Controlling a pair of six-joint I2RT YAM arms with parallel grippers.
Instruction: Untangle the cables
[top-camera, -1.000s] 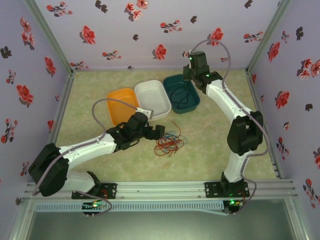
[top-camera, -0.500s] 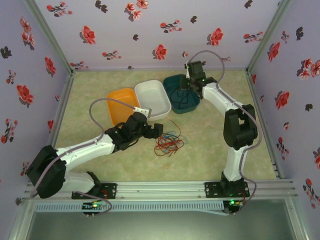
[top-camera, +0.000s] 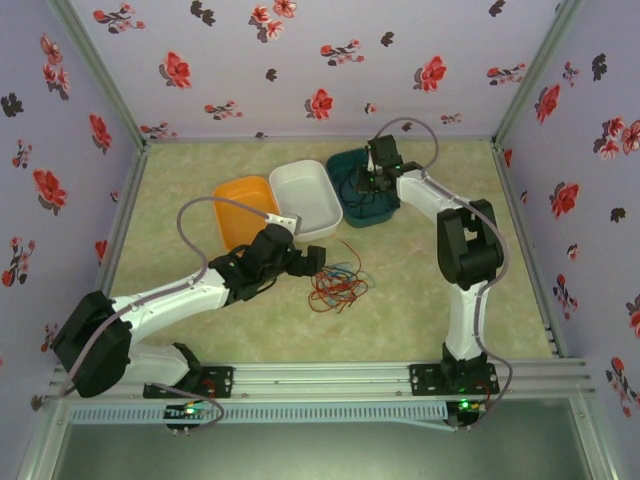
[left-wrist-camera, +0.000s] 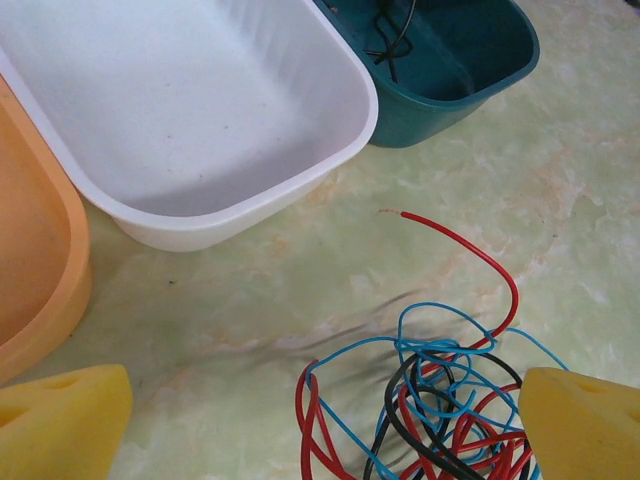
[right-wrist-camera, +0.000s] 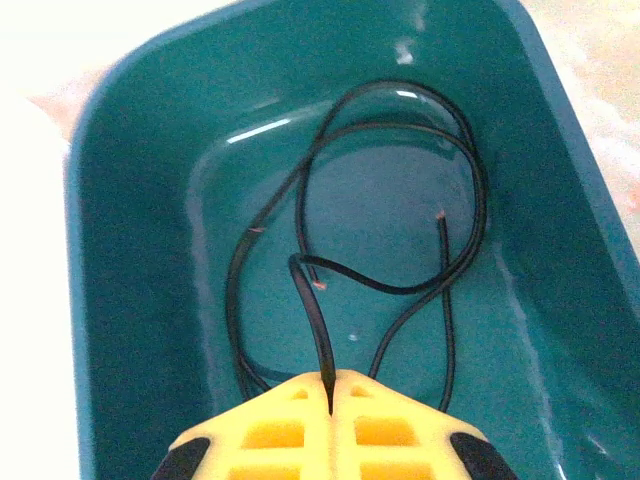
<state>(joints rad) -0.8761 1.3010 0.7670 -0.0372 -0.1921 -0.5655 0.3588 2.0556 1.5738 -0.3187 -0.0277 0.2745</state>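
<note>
The cables (left-wrist-camera: 430, 400) lie as a loose tangle of thin red, blue and black wire on the mottled green table (left-wrist-camera: 250, 300), between the wide-spread yellow fingers of the left gripper (left-wrist-camera: 325, 420). The right wrist view shows glossy black cable (right-wrist-camera: 400, 88) looped in the smooth teal tray (right-wrist-camera: 130, 150). One strand seems pinched in the closed right gripper (right-wrist-camera: 330, 385). A white tray (left-wrist-camera: 250, 200) sits alongside.

The right gripper (top-camera: 376, 172) has come down from up near the back wall into the teal tray (top-camera: 388, 212). Its arm has folded tighter, the elbow swinging left. The jaws now sit well above the tray's floor, closed on a black cable (right-wrist-camera: 318, 330).
</note>
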